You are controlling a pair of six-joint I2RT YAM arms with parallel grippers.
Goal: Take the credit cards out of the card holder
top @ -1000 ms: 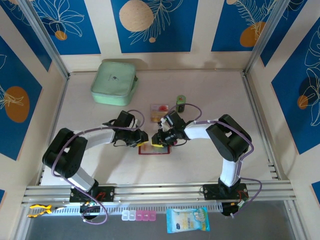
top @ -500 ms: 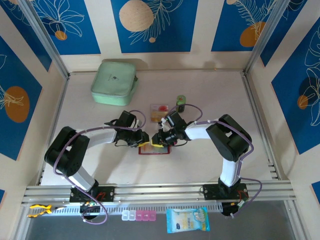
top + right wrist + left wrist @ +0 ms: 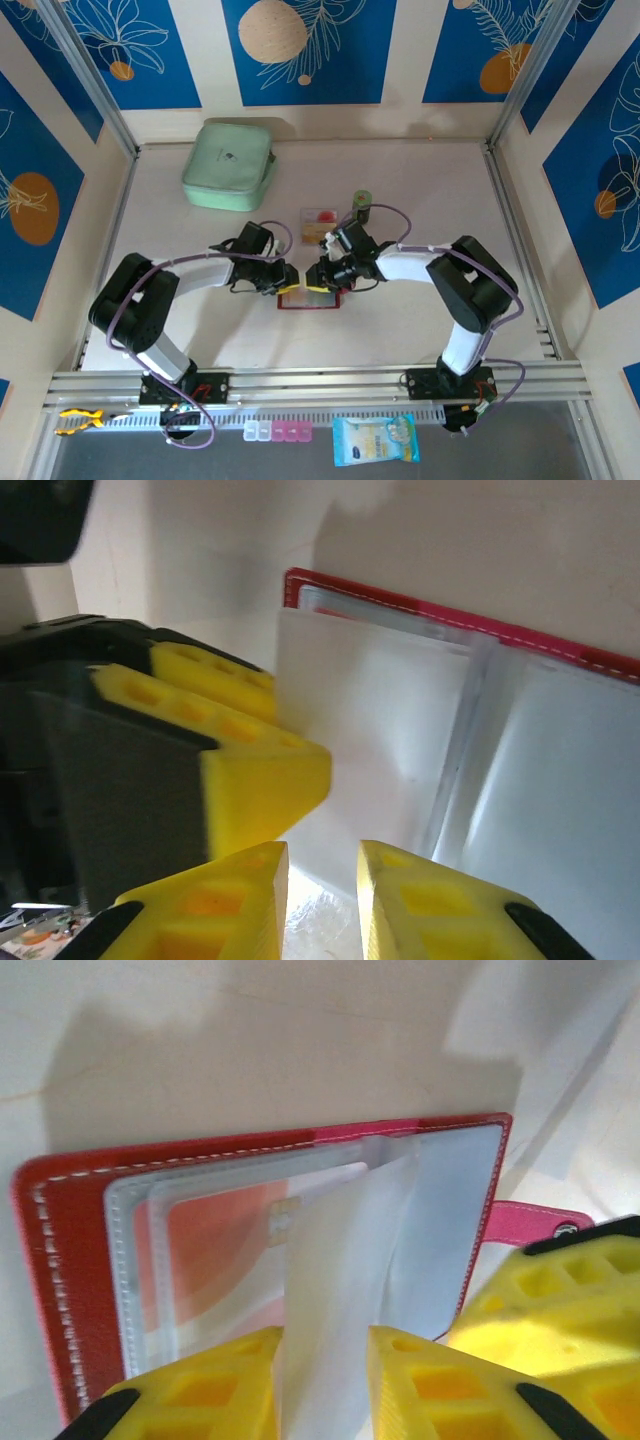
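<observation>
overhead view, two close wrist views

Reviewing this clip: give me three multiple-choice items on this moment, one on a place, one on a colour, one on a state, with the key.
1. Where does the mint-green zip case lie?
A. far left part of the table
B. near right corner
C. on the card holder

2. What colour is the cover of the card holder?
A. blue
B. red
C. black

3. In what state is the card holder?
A. snapped shut
B. standing on edge
C. lying open, one clear sleeve lifted

Key: 1 A, the top view shows it at the far left, apart from both arms. 2 B, the left wrist view shows a red stitched cover with a pink snap tab. 3 C, the left wrist view shows the sleeves exposed and one raised between the fingers of the left gripper; the right gripper is at the sleeves too.
</observation>
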